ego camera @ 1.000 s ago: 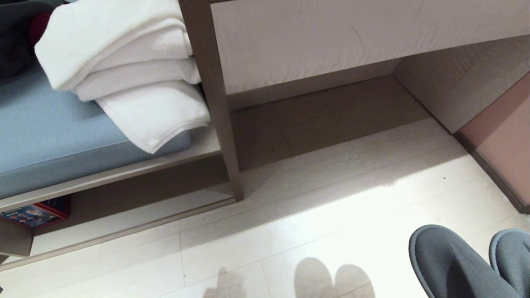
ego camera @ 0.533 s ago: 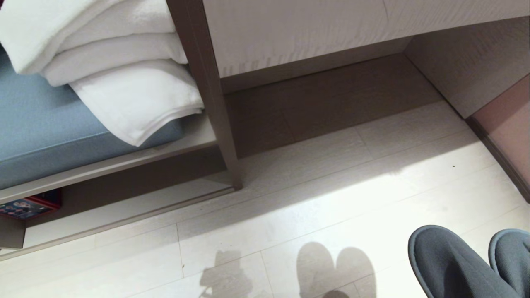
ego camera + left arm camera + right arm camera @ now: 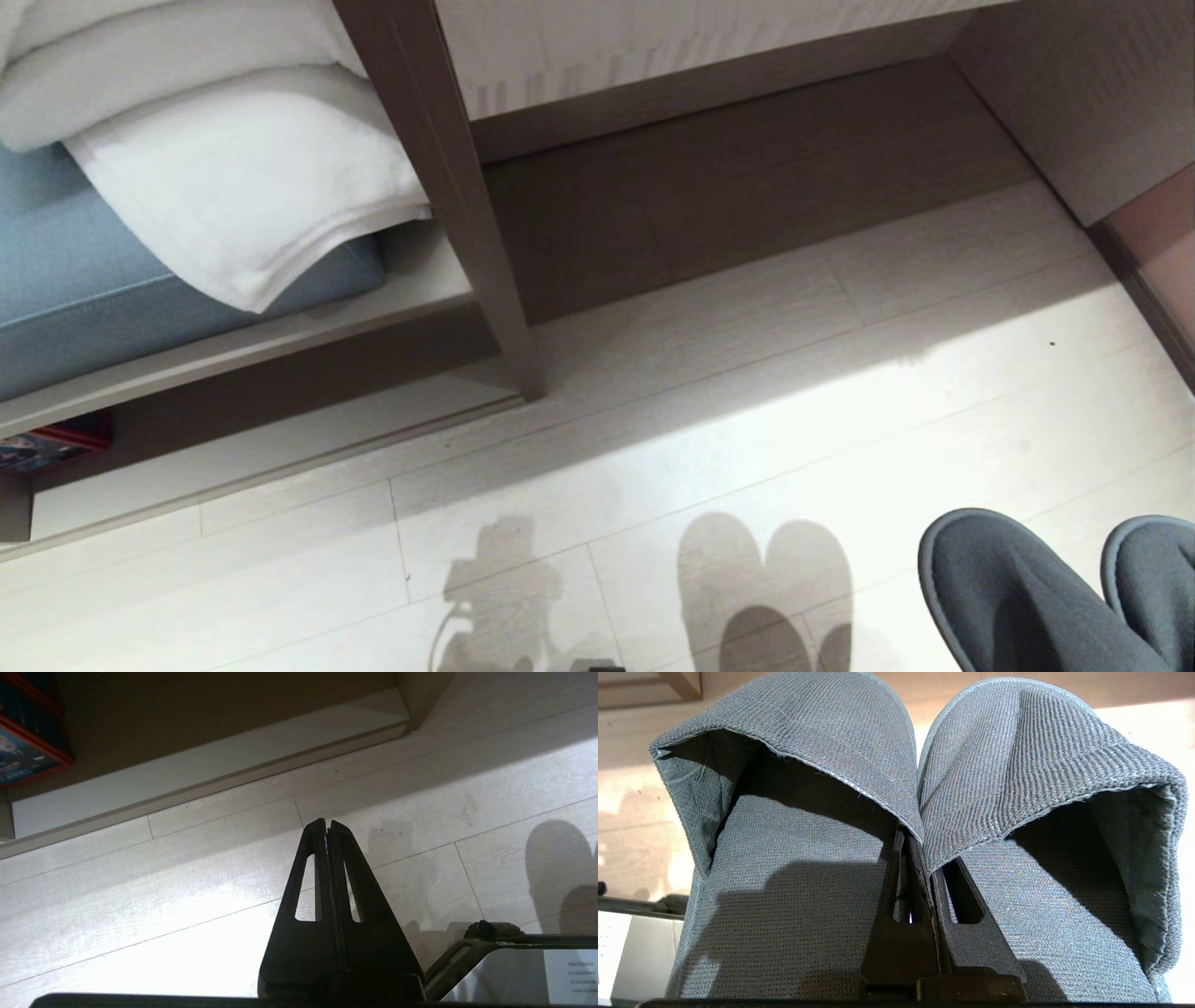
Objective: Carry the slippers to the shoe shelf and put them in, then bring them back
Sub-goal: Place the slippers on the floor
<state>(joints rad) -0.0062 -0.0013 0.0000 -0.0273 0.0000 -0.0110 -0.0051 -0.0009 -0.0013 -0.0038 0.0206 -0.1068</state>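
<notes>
My right hand [image 3: 920, 844] pinching both slippers [image 3: 896, 812] side by side, toes pointing forward above the floor [image 3: 747, 448], my left hand [image 3: 326, 826] closed, empty

A hotel-like bedroom: folded white towels [image 3: 233, 177] on a cushioned bench [image 3: 84, 299].

Pale plank floor [image 3: 709, 439] fills the head view from three through nine o'clock, bare but for shadows at six. At ten o'clock a pale ledge [image 3: 280, 336] carries a blue cushion [image 3: 112, 299], with folded white towels [image 3: 233, 177] lying on it. Under the ledge at nine sits a red-edged box [image 3: 47, 446].
</notes>
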